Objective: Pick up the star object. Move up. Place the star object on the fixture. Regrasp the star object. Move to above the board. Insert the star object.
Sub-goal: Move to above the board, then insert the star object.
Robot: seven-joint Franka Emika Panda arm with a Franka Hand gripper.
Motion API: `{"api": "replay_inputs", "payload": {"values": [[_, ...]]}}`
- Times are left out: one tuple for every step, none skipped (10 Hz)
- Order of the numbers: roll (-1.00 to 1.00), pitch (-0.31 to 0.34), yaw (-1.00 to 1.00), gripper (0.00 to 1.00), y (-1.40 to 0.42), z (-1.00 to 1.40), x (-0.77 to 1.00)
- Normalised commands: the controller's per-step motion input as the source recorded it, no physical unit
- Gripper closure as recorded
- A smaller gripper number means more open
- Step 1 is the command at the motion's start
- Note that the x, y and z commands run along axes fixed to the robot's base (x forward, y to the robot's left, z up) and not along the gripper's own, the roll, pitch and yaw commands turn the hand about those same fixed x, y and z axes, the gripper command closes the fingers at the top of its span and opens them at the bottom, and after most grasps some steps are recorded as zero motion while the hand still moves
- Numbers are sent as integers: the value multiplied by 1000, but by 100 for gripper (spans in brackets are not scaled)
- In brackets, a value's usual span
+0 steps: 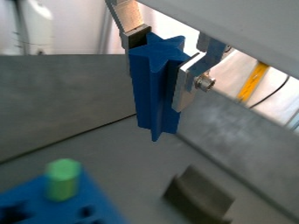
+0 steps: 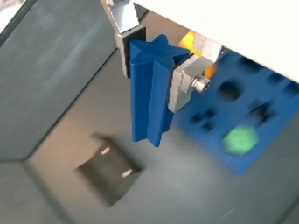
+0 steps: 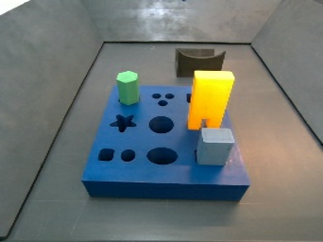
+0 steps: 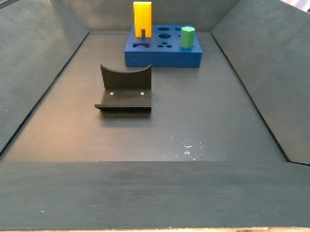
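Currently the gripper is clamped on the star; in both wrist views the silver fingers pinch its upper end, one on each side. The star hangs upright and lengthwise below the pads, well clear of the grey floor. Neither side view shows the gripper or the star.

Below the star, in both wrist views, the fixture sits on the floor, apart from the peg's lower tip. In a side view the fixture stands near the board, not touching it.

On the board: star-shaped hole open, just beside the green peg. Yellow block stands upright on the board, the pale cube just beside it.
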Motion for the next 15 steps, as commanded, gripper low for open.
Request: {"api": "replay_inputs", "payload": {"values": [[-1000, -11, -13, 100, -751, 401, -443], [-1000, -17, -14, 100, -441, 238, -289], [-1000, -18, -16, 100, -228, 113, -173], [-1000, -23, -19, 100, -96, 69, -103], [-788, -33, -15, 100, -33, 28, -74], [-499, -36, -11, 100, -10, 8, -54], [-326, -26, -8, 100, -5, 14, -46], [-220, -20, -10, 100, 1, 1, -30], [-4, 0, 0, 100, 0, 0, 0], [0, -19, 0, 100, -20, -54, 0], [-53, -89, 0, 100, -100, -243, -20], [-111, -113, -17, 100, -137, -343, -134], [-141, -124, -17, 100, -111, -477, -186], [-240, -129, -63, 100, -51, -580, -269], [-250, -111, -146, 100, -49, -606, -311]]}}
